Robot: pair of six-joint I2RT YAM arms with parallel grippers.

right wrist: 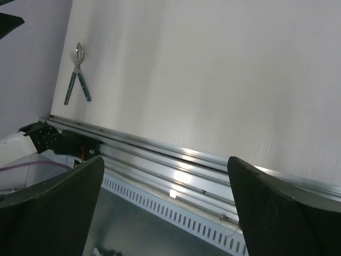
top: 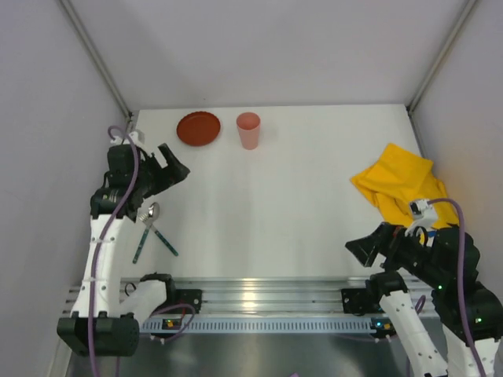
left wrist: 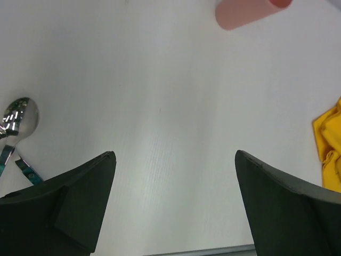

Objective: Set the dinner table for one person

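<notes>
Red plate (top: 198,128) beside pink cup (top: 248,129), yellow cloth (top: 397,188) apart

Bright even light, faint shadows, glaring rail (top: 251,292)

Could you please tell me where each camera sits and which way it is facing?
Top external: above and behind the bases, looking down on the dinner table; left arm and right arm show.
Left wrist: high over the table, facing the pink cup and yellow cloth; the open left gripper frames the bottom.
Right wrist: facing left along the near rail; the open right gripper frames the bottom.
Shared: the teal-handled cutlery appears in all three.
</notes>
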